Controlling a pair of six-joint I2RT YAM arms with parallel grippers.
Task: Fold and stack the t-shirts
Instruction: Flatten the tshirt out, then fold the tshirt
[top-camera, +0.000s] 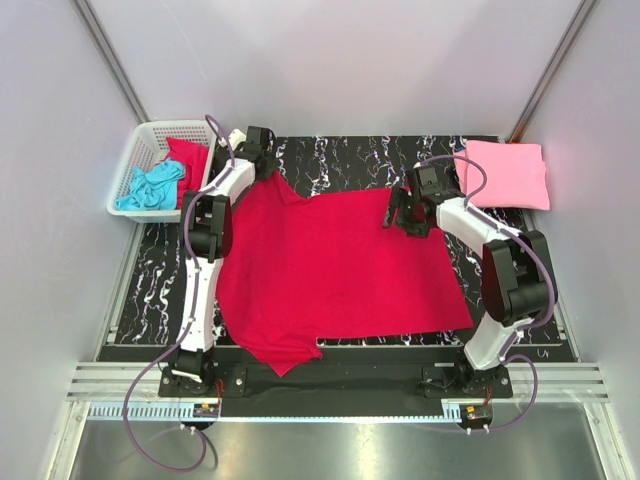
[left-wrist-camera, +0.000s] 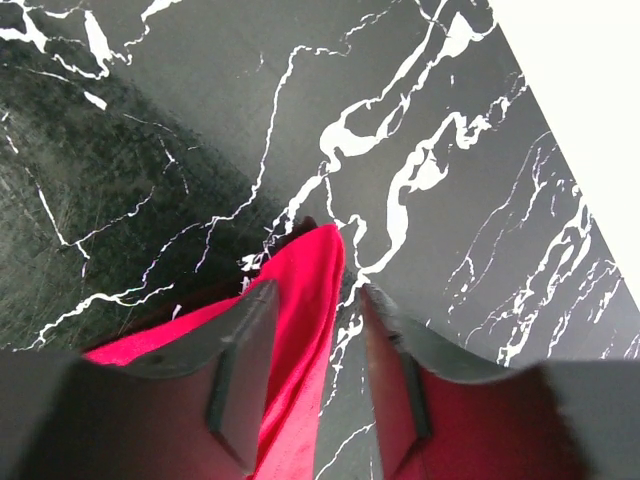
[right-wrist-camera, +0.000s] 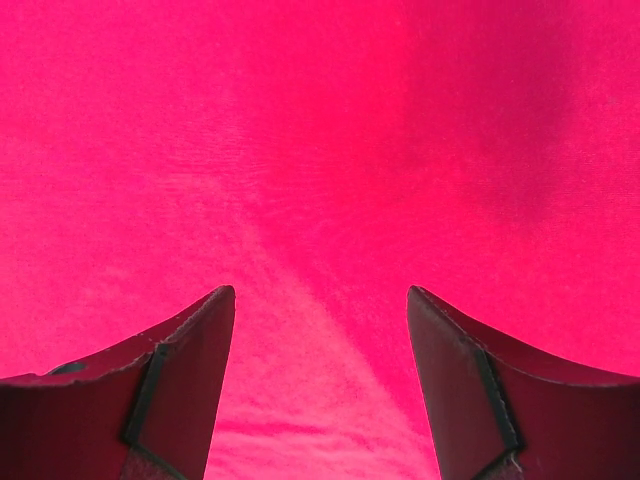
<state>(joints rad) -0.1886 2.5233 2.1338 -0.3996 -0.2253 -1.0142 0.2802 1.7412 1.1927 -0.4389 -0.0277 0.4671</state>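
Crimson t-shirt (top-camera: 330, 270) spread flat mid-frame; both grippers open, nothing held.
Light, limp cloth: likely to drape and bunch, so pinch corners, not the middle. Left gripper (left-wrist-camera: 318, 290) straddles its upper-left corner tip. Right gripper (right-wrist-camera: 320, 290) hovers over its upper edge.

Left tool (left-wrist-camera: 318, 290) half-parted, arm stretched forward. Right tool (right-wrist-camera: 320, 292) jaws wide apart, elbow bent behind tool.

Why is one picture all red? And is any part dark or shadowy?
Right wrist view: the camera hangs close over the crimson t-shirt, so cloth fills it. Left wrist view: shadow darkens the left of the marble table. Top view: evenly lit, sharp.
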